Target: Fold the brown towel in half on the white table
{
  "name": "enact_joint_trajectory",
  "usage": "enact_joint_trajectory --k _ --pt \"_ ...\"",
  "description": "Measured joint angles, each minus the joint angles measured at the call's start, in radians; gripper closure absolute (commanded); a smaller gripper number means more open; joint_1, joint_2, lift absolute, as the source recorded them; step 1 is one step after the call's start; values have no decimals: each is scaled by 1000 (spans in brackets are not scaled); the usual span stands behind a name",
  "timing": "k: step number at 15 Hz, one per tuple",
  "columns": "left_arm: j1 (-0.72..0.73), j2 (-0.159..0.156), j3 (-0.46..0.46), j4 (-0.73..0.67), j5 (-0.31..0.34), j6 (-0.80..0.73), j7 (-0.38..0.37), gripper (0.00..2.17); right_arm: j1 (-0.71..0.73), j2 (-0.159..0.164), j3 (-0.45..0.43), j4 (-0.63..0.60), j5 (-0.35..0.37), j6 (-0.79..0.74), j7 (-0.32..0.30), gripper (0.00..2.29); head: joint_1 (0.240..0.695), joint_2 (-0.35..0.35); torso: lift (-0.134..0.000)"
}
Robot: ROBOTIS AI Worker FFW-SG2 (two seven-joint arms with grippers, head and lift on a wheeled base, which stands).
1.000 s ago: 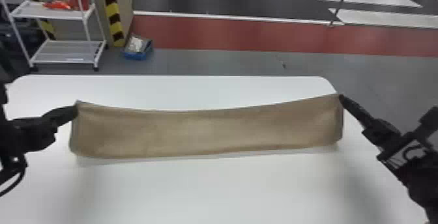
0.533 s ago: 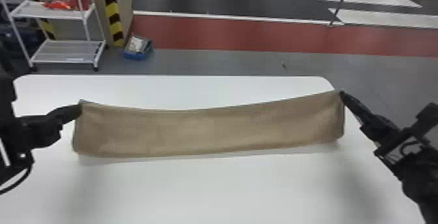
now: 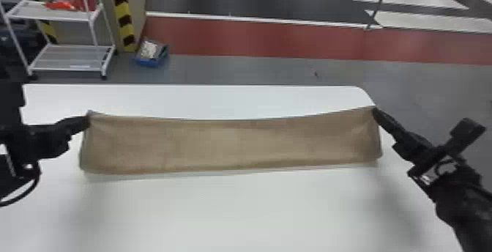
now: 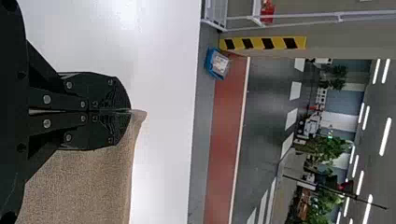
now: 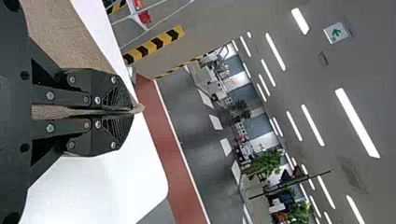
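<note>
Since the earlier frames, the left pincer (image 3: pixel 88 120) has drawn slightly inward, and the right pincer (image 3: pixel 376 111) has eased a little toward the left of the head view. Each pincer is closed on one upper corner of the long, brown woven towel (image 3: pixel 227 141), which spans the middle of the frame above the smooth white table (image 3: pixel 256 211). The fold looks to be under way; next, both corners probably need only lowering evenly, then releasing. At upper left, a small blue box (image 3: pixel 146 63) holds pale contents, and a white metal rack (image 3: pixel 47 18) bears red items.
</note>
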Motion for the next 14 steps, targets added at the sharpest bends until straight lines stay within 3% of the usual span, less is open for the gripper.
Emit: enact_joint_trajectory --k 1,4,6,8,11,14 --pt "-7 0 -13 19 -22 -5 0 22 -2 1 15 0 6 -12 -30 29 695 -130 -123" --pt "-9 2 -42 46 -92 -74 5 19 -4 3 67 -1 36 -49 -118 49 695 -119 -123" --pt "6 10 -40 46 -99 -134 13 26 -4 4 85 -15 100 -55 -182 49 695 -116 -123" --pt "38 17 -20 18 -90 -169 19 43 6 3 88 -50 145 -63 -194 49 695 -106 -123" --pt "130 20 64 -87 -30 -192 19 80 90 -6 79 -203 153 -56 -182 49 695 -84 -123" --pt "237 15 133 -210 -14 -220 48 80 235 -10 43 -448 145 4 -179 49 695 -59 -123"
